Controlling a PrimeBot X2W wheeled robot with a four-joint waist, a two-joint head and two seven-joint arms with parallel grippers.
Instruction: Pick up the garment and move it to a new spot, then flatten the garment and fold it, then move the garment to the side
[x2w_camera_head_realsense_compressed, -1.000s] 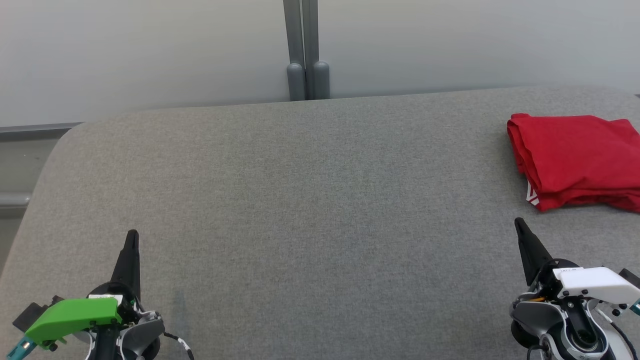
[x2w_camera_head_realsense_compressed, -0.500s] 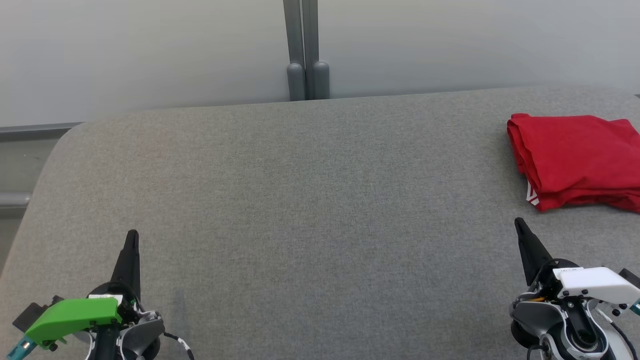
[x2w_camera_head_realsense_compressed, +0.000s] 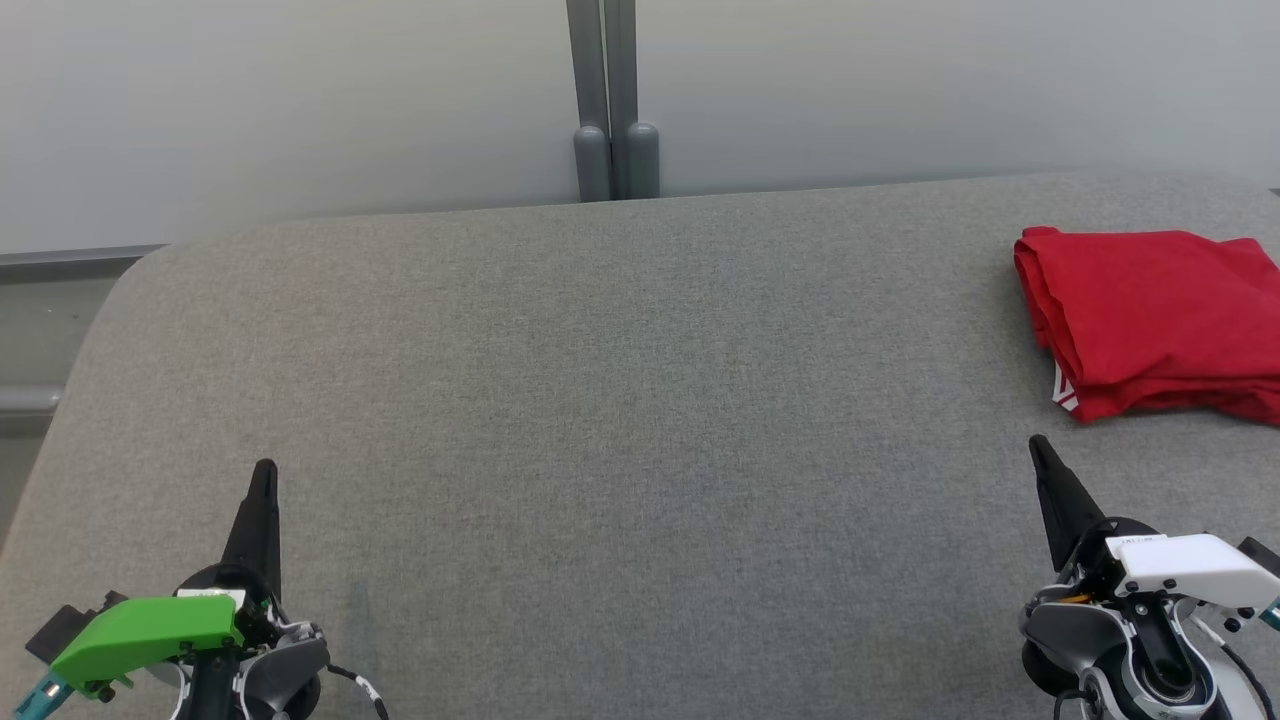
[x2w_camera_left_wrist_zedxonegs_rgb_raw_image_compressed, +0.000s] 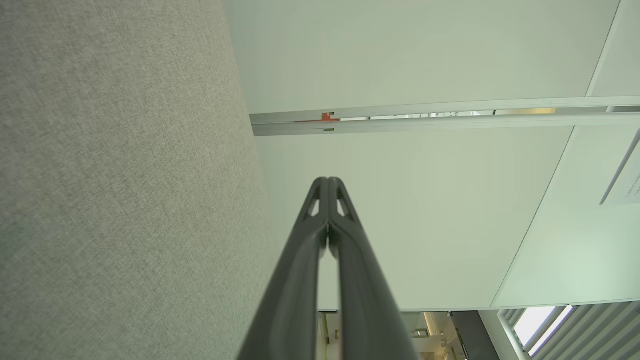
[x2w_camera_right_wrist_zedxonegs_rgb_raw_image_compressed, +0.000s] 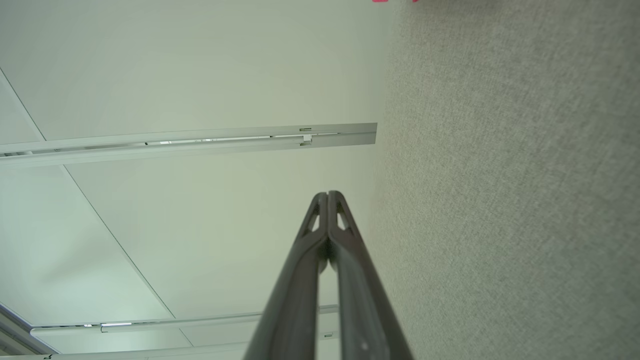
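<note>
Head camera high above grey table (x2w_camera_head_realsense_compressed: 620, 420) — wrist cameras low along it, toward wall (x2w_camera_left_wrist_zedxonegs_rgb_raw_image_compressed: 425, 210)

the grey padded top (x2w_camera_head_realsense_compressed: 620, 400) is lying open and wide across the middle, leaving room to sweep. the folded red garment (x2w_camera_head_realsense_compressed: 1150, 320) is sitting at the far right, and the grey post (x2w_camera_head_realsense_compressed: 610, 150) is standing behind the back edge.

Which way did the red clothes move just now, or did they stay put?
No, they stayed put. The folded red clothes lie in the same place on the gray table, just as far right of the gray post as before.
</note>
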